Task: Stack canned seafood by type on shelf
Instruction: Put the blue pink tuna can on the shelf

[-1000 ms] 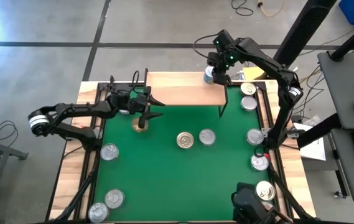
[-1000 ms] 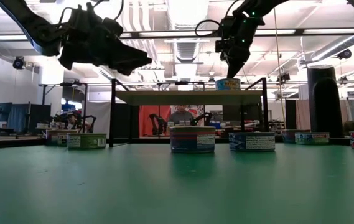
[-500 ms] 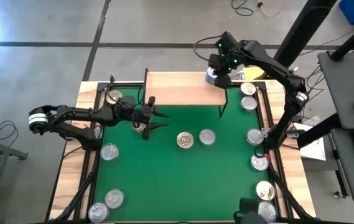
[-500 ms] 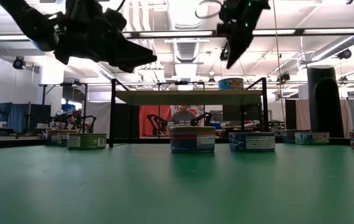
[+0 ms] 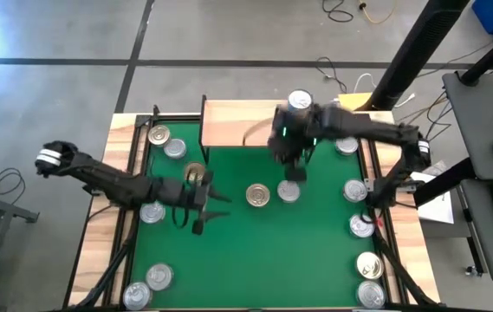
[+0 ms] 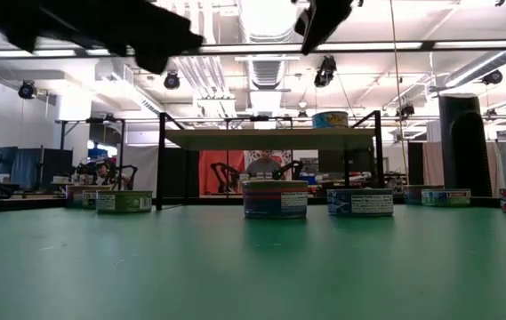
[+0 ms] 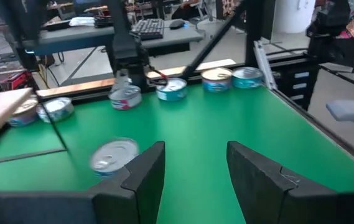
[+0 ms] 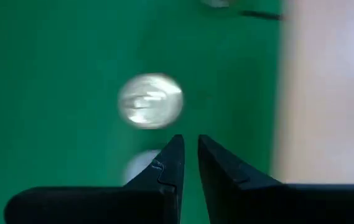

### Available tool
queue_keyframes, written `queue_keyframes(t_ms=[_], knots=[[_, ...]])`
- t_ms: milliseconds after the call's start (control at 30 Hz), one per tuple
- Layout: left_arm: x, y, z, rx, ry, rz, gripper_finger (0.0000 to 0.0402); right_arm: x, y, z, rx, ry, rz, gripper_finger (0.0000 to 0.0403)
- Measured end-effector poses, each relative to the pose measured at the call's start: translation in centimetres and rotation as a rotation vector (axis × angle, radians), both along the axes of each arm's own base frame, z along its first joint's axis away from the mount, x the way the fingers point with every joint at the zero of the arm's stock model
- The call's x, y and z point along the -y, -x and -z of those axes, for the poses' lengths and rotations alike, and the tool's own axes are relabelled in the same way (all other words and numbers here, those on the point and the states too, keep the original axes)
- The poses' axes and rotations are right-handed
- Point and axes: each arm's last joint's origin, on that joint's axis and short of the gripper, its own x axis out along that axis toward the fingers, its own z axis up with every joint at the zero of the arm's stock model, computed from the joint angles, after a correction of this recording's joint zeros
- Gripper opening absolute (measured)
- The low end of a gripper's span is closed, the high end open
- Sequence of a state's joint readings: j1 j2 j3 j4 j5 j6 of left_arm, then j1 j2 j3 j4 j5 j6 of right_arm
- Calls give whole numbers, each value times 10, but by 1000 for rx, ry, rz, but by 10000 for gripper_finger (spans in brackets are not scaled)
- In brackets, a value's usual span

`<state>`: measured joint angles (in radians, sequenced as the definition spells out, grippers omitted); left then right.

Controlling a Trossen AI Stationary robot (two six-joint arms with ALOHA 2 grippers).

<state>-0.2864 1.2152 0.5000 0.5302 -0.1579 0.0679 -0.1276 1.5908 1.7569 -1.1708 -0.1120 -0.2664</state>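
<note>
The shelf (image 5: 246,124) stands at the mat's far edge with one can (image 5: 299,101) on its right end, also seen in the low view as can (image 6: 330,119) on shelf (image 6: 270,139). Two cans (image 5: 257,195) (image 5: 288,191) rest mid-mat, and a gold-topped can (image 5: 196,173) sits left of them. My right gripper (image 5: 293,170) hangs shut and holding nothing, high above the mat in front of the shelf; its wrist view shows a blurred can (image 8: 150,101) below it. My left gripper (image 7: 192,168) is open with nothing between its fingers, over the mat's left middle (image 5: 211,214).
More cans line the mat's sides: two at the far left (image 5: 159,134), one at the left (image 5: 152,211), two at the near left (image 5: 158,276), several down the right edge (image 5: 355,189). The shelf's black legs (image 6: 160,160) stand on the far mat.
My right gripper has left the can on the shelf's right end, risen, and swung toward the near edge and left, out over the mat. My left gripper has moved from beside the shelf toward the near edge, past the gold-topped can. The cans have stayed put.
</note>
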Motion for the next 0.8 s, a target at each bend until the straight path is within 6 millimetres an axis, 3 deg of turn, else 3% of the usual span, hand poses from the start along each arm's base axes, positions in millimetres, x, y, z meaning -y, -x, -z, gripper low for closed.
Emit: queue_keyframes(t_ms=[200,367,567,800], knots=[[62,17,12,2,6,1,158,-80,-10,53,-113,-70,48,33],[92,21,26,75,10,-68,158,-119,-9,105,-33,88,155,12],[101,12,46,82,55,-107,158,-123,-21,141,203,138,267,9],[116,-2,50,68,146,-125,158,-91,-37,182,283,111,368,9]])
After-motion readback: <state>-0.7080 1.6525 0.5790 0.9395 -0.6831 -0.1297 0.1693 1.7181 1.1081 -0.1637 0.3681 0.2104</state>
